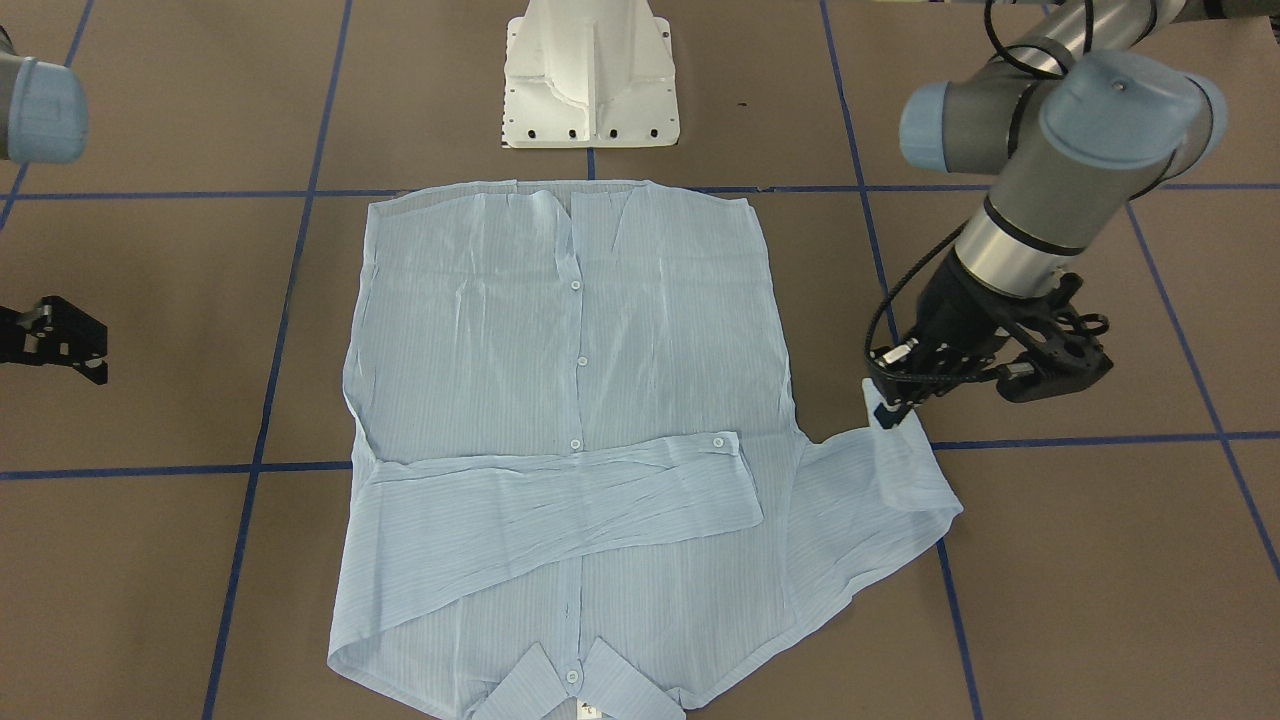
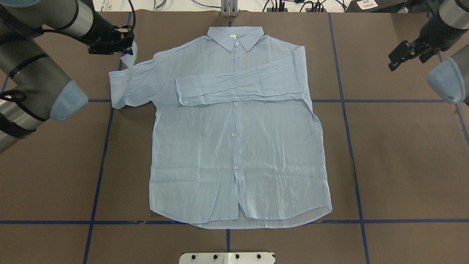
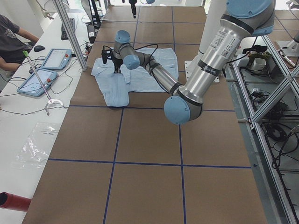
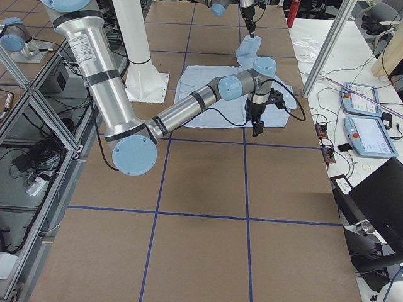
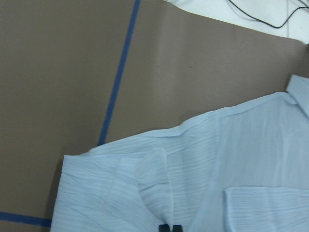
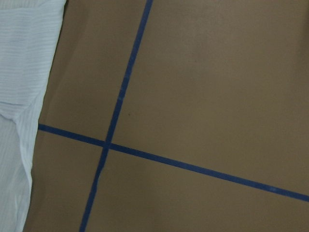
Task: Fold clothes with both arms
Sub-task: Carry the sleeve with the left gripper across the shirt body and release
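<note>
The pale-blue striped shirt lies flat and buttoned, front up, with its collar at the far side from the robot's base. One sleeve is folded across the chest. The other sleeve sticks out sideways. My left gripper is shut on this sleeve's cuff end, which it holds well above the table; in the left wrist view the fingertips pinch the raised fabric. My right gripper hangs open and empty off the shirt's other side, over bare table.
Brown table cover with blue tape lines. The white pedestal base stands at the robot's edge beside the shirt's hem. In the exterior left view a person sits at a side bench with tablets.
</note>
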Robot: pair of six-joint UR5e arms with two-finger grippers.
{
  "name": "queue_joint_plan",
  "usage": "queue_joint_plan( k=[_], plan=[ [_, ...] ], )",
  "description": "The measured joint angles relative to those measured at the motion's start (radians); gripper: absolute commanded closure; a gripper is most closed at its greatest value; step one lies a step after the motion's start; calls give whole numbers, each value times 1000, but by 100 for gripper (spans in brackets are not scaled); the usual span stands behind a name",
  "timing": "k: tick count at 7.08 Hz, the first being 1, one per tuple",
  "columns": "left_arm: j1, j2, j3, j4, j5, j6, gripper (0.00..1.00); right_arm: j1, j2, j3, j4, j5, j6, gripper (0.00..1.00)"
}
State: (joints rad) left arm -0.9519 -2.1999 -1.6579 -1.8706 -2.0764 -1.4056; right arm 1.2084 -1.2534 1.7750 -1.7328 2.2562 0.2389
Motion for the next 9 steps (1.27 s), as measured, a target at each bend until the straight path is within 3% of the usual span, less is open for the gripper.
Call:
queue_joint_plan(
  k=[2, 4, 8, 9],
  plan=[
    [19, -206, 81, -10, -9, -328, 100, 41, -105, -8, 113, 45, -45, 0],
    [38, -301, 209, -104, 4, -529, 100, 48, -132, -16, 149, 51, -51, 0],
    [247, -337, 335, -231, 268, -639, 100, 49, -139, -19, 156, 51, -52, 0],
    [315, -379, 413, -280, 320, -644, 100, 49, -143, -22, 156, 51, -52, 0]
  ],
)
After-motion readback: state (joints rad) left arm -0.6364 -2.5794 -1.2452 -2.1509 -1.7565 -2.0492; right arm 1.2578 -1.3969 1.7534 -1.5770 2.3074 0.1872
